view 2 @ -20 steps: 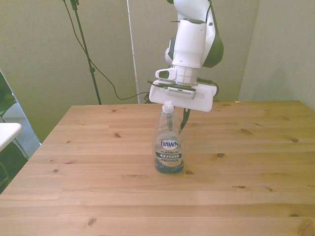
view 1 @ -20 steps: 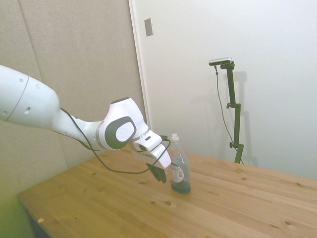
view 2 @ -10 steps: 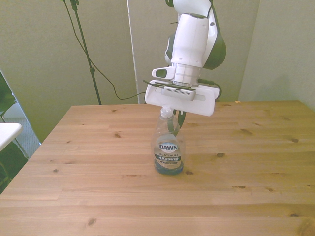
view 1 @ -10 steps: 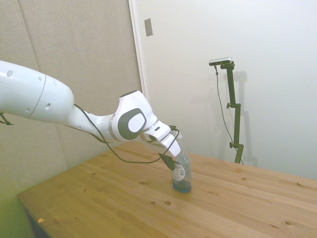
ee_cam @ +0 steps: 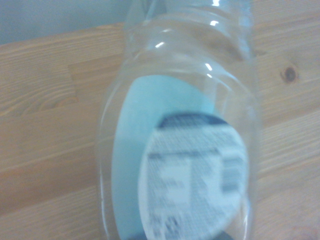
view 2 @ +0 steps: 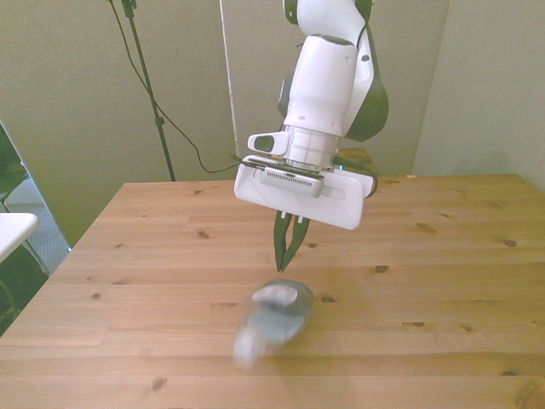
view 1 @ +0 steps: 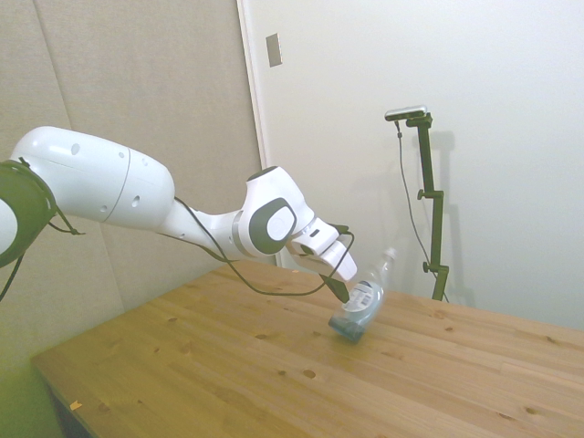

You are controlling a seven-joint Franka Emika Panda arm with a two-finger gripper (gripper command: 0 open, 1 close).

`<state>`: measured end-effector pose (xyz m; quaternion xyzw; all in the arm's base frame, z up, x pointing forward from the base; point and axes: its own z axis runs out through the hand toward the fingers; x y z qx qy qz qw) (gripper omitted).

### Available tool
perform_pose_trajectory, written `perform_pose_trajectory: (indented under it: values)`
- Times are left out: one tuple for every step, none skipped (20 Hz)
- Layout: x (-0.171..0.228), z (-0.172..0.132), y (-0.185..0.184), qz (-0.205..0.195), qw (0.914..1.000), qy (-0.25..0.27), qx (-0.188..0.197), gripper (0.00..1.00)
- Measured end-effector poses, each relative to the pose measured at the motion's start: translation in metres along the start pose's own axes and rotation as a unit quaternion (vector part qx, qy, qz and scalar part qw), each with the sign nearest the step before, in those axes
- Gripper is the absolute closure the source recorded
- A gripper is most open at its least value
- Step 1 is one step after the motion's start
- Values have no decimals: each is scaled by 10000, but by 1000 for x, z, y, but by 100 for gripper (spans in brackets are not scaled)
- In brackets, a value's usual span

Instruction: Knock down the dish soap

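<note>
Dish soap [view 1: 363, 297] tipped hard since 0.5 s ago, was upright, now leaning away from arm, base edge on desk [view 1: 228, 374], cap up. Blurred in front view. End effector [view 2: 286, 256] just behind it, fingers nearly together, holding nothing.

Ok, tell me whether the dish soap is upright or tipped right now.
Tipped. In the side view the dish soap leans steeply away from the gripper, cap end raised, base edge on the table; it is not yet flat.
</note>
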<state>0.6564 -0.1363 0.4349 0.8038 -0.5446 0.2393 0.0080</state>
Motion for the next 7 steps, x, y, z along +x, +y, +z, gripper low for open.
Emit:
perform_pose_trajectory:
  values:
    - [4,1,0,30,10000,33,9,100]
    - [7,2,0,60,10000,69,25,100]
    - [10,3,0,92,9999,102,39,100]
    - [14,5,-1,122,9998,141,64,100]
    - [18,6,-1,157,9997,186,101,100]
    - [21,7,-2,197,9994,233,136,100]
    - [25,7,-3,235,9992,281,173,100]
